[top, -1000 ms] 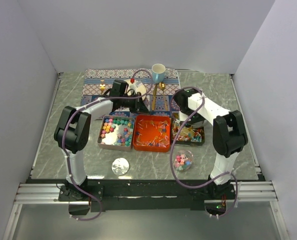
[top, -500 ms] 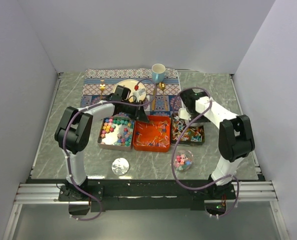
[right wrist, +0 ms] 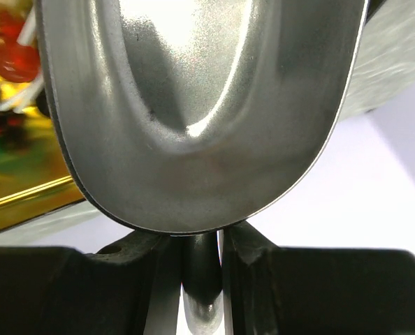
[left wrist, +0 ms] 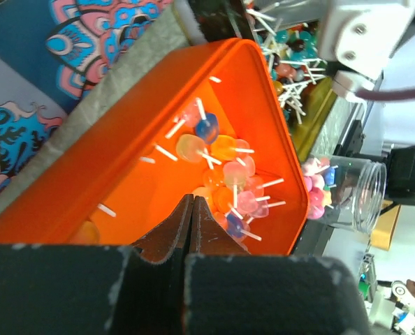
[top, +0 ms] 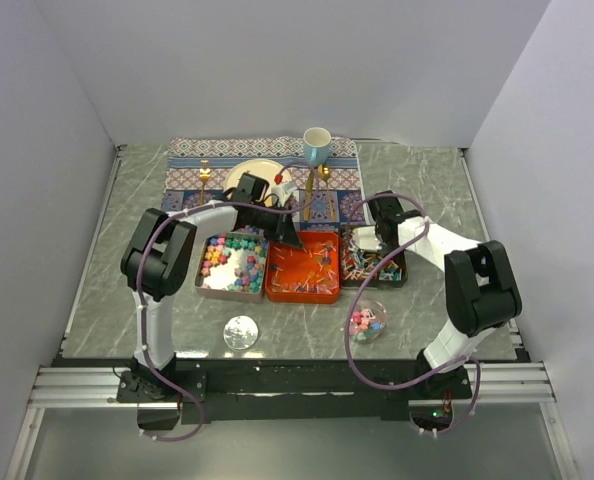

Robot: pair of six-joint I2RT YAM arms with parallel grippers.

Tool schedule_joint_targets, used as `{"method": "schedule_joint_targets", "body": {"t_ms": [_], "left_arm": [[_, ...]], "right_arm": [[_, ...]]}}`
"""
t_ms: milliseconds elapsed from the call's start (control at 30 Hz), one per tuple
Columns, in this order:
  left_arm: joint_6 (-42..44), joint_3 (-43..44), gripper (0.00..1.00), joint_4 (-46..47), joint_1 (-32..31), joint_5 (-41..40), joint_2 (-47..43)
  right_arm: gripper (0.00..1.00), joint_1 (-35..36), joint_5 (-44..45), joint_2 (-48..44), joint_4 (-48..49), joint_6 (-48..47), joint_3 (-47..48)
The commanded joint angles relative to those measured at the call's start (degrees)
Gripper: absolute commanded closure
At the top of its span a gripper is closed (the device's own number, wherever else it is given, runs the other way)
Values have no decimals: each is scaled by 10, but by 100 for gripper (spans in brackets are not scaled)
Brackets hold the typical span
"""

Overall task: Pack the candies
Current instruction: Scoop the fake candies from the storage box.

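Observation:
The candies lie in three tins: pastel lumps (top: 229,259) in the silver tin (top: 205,285), red-orange ones with white ends (left wrist: 225,174) in the orange tin (top: 303,293), and lollipops on white sticks in the dark tin (top: 405,266). A few more sit in a clear jar (top: 367,320). My left gripper (left wrist: 191,201) is shut and empty, hanging over the orange tin's back left corner (top: 285,234). My right gripper (right wrist: 202,241) is shut on the handle of a metal scoop (right wrist: 193,105), held over the dark tin's back edge (top: 369,240).
A round jar lid (top: 241,331) lies in front of the silver tin. Behind the tins, a patterned mat (top: 192,150) carries a plate (top: 252,172), a blue cup (top: 317,146) and gold cutlery (top: 205,176). White walls close in three sides.
My right gripper has carried the scoop forward and down to the dark tin. The left gripper has shifted a little toward the orange tin.

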Motion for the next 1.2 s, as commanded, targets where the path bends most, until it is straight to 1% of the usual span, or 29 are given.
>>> {"method": "schedule_joint_targets", "body": {"t_ms": [0,33,100,167,233,367,433,500,600,633,767,833,900,967,1067,1167], "left_arm": [[-29,27,99,30,-3,-1,14],[-29,28,99,31,-3,-2,14],[-27,34,99,28,-3,-2,18],[-26,38,99,26,-3,0,21],[-29,39,99,29,-3,-2,21],[-30,34,99,35,-2,-7,14],[-33,32,99,38,-2,-7,13],[-37,29,99,40,-2,-4,10],[-42,28,99,42,-2,-1,7],[-44,27,99,44,-2,0,6],[-46,29,99,45,-2,-2,6],[-43,34,99,40,-2,-2,6],[-43,35,99,38,0,-2,7],[-46,35,99,40,0,-3,7],[-47,34,99,45,0,-4,6],[-44,32,99,42,1,-8,3]], "right_arm": [[100,1,-27,-7,11,-162,-40],[100,-2,-24,-19,9,-196,-43],[100,-6,-19,-28,-11,-219,-42],[100,-12,-21,-49,-14,-265,-54],[100,-16,-19,-71,-3,-322,-68],[100,-21,-8,-82,9,-386,-97],[100,-19,-7,-81,30,-411,-101],[100,-3,-1,-56,33,-402,-89],[100,17,-3,-14,13,-359,-48],[100,22,-14,-6,12,-342,-40],[100,46,-51,16,14,-329,-32],[100,52,-61,16,19,-344,-42],[100,52,-71,3,34,-380,-74],[100,50,-72,-9,32,-394,-100],[100,40,-80,-33,17,-413,-115],[100,30,-91,-48,-15,-431,-106]]}}
